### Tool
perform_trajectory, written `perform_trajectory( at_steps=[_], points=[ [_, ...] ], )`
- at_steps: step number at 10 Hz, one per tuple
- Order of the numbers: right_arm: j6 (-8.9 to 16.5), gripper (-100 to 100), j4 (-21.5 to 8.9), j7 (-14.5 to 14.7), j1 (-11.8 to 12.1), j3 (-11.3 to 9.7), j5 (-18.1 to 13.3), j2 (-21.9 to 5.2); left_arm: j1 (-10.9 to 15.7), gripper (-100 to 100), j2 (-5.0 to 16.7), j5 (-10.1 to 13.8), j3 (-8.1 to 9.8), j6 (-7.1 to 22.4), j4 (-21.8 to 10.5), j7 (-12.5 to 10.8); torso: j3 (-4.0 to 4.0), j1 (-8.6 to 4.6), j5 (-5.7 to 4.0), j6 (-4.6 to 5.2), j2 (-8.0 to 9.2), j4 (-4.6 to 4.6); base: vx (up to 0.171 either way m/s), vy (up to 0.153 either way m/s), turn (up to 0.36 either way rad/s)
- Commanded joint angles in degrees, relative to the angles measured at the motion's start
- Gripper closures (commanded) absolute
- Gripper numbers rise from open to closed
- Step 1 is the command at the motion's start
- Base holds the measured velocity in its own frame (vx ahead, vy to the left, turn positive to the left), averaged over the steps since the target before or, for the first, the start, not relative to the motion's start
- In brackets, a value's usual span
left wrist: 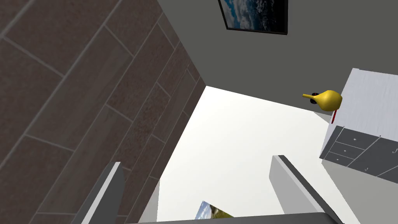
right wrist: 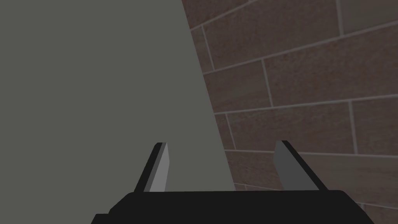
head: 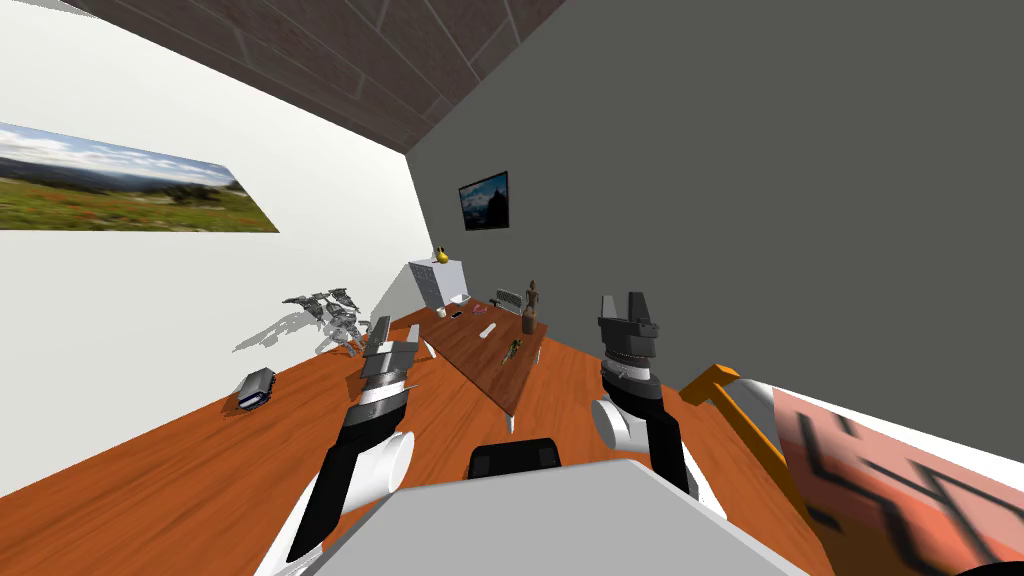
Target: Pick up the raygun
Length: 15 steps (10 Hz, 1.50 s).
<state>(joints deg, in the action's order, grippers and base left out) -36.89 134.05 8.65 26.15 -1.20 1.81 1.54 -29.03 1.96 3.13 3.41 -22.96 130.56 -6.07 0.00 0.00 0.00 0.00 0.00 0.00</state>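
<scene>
A yellow bulb with a short nozzle and a thin red part beneath it sits on top of a white drawer unit (head: 435,282) in the far corner of the room, where the white wall meets the grey one. In the left wrist view the yellow bulb rests at the edge of the drawer unit (left wrist: 369,101), just above its grey drawer fronts, and well apart from the hand. On the grey wall above hangs a dark-framed picture (head: 484,201) of sky and cloud (left wrist: 254,15). In front of the drawer unit a long brown wooden counter (head: 490,375) runs toward the robot, carrying a brown statuette (head: 531,305) at its far end, a white cylinder (head: 487,331) lying flat, the small olive raygun (head: 513,349) nearer the robot and a few smaller items too small to tell. Beside the counter, by the white wall, a grey winged model (head: 325,312) stands on the orange-brown wood floor (head: 180,470), with a small dark grey case (head: 257,388) nearer the robot. The left pincer (head: 395,335) is raised over the floor beside the near end of the counter; its blades stand wide apart with nothing between them (left wrist: 198,186), and the yellow bulb lies off to one side of them, not between. The right pincer (head: 625,305) is held up on the other side of the counter, also wide and holding nothing (right wrist: 223,169).
</scene>
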Motion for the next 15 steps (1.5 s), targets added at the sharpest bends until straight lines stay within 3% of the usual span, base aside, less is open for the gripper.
perform_trajectory(
  at_steps=[1, 2, 7, 11, 13, 14, 15],
  points=[
    [0.0, 0, 0.0, 0.0, 0.0, 0.0, 0.0, 0.0, 0.8, -100, 1.8, -0.5, 0.29, 0.6, -1.1, -1.3, 0.00, 0.00, 0.00, 0.00, 0.00, 0.00, -0.006, -0.061, -0.008],
    [0.0, 0, 0.0, 0.0, 0.0, 0.0, 0.0, 0.0, 2.0, -100, 3.5, -1.2, 0.68, 1.4, -2.8, -3.2, 0.01, -0.18, -0.03, 0.01, 0.01, 0.00, -0.041, -0.150, -0.005],
    [0.0, 0, 0.0, 0.0, 0.0, 0.0, 0.0, 0.0, 6.0, -100, 6.7, -3.7, 2.20, 4.5, -8.9, -10.2, 0.07, -0.76, -0.17, 0.01, 0.12, 0.03, -0.035, -0.208, -0.003],
    [0.0, 0, 0.0, 0.0, 0.0, 0.0, 0.0, 0.0, 9.9, -100, 8.5, -6.4, 3.94, 8.1, -15.5, -16.8, -0.04, -0.76, -0.18, 0.01, -0.07, -0.01, 0.011, -0.209, -0.003],
    [0.0, 0, 0.0, 0.0, 0.0, 0.0, 0.0, 0.0, 10.9, -100, 8.9, -7.1, 4.43, 9.2, -17.3, -19.3, -0.05, -0.63, -0.16, 0.00, -0.09, -0.02, 0.016, -0.151, 0.000],
    [0.0, 0, 0.0, 0.0, 0.0, 0.0, 0.0, 0.0, 10.9, -100, 8.9, -7.1, 4.43, 9.2, -17.3, -19.3, -0.04, -0.56, -0.14, 0.00, -0.07, -0.02, 0.024, -0.111, 0.005],
    [0.0, 0, 0.0, 0.0, 0.0, 0.0, 0.0, 0.0, 11.8, -100, 9.2, -7.9, 4.93, 10.4, -19.2, -21.2, -0.06, -0.43, -0.12, 0.00, -0.10, -0.02, 0.040, -0.114, -0.006]
  ],
)
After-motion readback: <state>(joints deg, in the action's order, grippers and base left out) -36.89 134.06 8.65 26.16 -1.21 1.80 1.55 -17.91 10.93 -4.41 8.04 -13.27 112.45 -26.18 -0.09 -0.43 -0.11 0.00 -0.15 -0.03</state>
